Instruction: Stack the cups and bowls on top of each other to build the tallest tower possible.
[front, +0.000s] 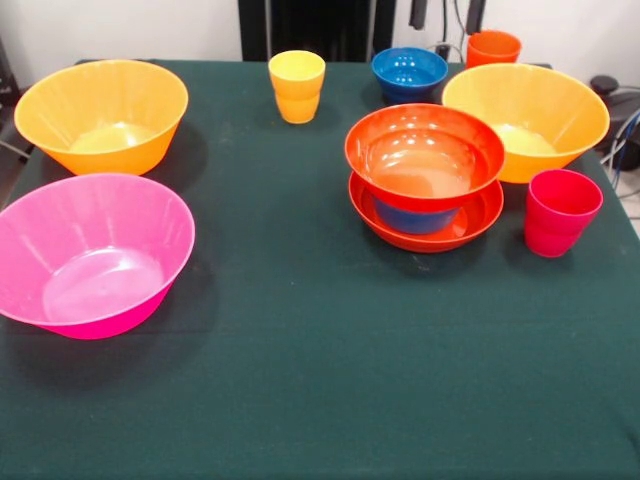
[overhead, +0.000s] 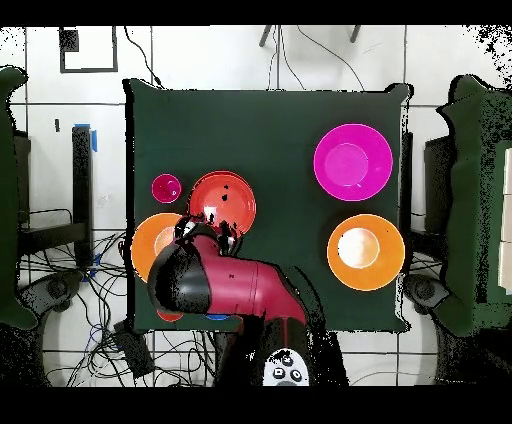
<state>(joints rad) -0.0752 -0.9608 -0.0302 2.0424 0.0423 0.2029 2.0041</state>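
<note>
The gripper is open and empty. Just beside it, the red-orange bowl (front: 424, 155) perches on a blue bowl (front: 413, 217); a nudge could tip it.

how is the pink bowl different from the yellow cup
The pink bowl is wide and much larger; the yellow cup is small and narrow. The pink bowl sits flat near the front edge at the left of the front view; the yellow cup stands upright toward the far side. Both are empty, open side up, and stand alone on the green tablecloth.
</note>
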